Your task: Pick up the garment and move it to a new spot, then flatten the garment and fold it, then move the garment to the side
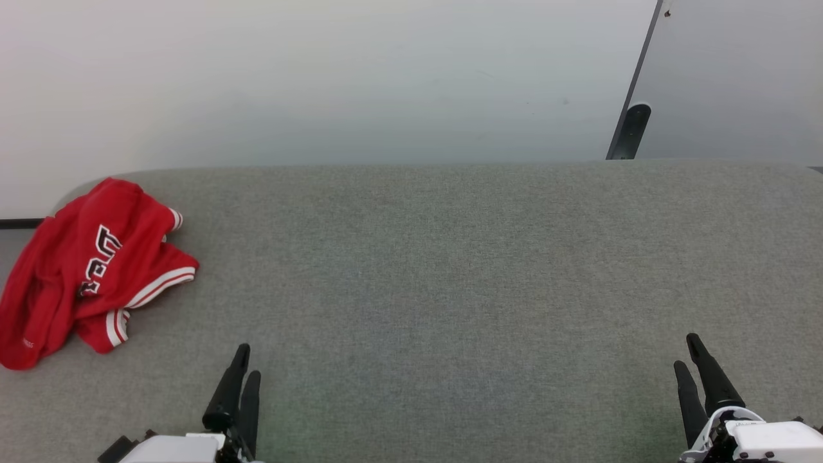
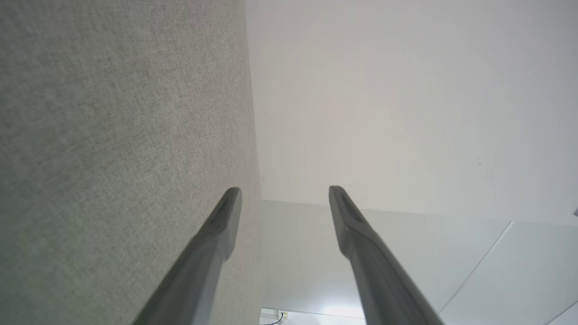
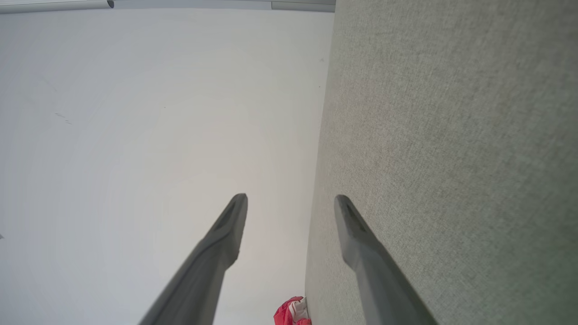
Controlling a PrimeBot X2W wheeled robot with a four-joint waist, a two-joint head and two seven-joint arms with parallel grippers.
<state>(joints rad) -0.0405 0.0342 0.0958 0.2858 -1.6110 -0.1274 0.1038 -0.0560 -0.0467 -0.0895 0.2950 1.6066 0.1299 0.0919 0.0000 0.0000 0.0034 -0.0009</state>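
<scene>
Two grippers wait at the near edge of the grey table (image 1: 450, 257). The left gripper (image 1: 249, 360) and the right gripper (image 1: 685, 350) each have their fingers parted and hold nothing. The garment (image 1: 90, 263) lies crumpled at the table's far left corner, near the left gripper and well apart from the right. Judgement: the pick-up step is not yet begun. The next move calls for the left arm to reach the heap and pinch a firm fold.

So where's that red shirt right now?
In the head view the red shirt lies crumpled at the grey surface's left edge, ahead-left of the left gripper.
</scene>
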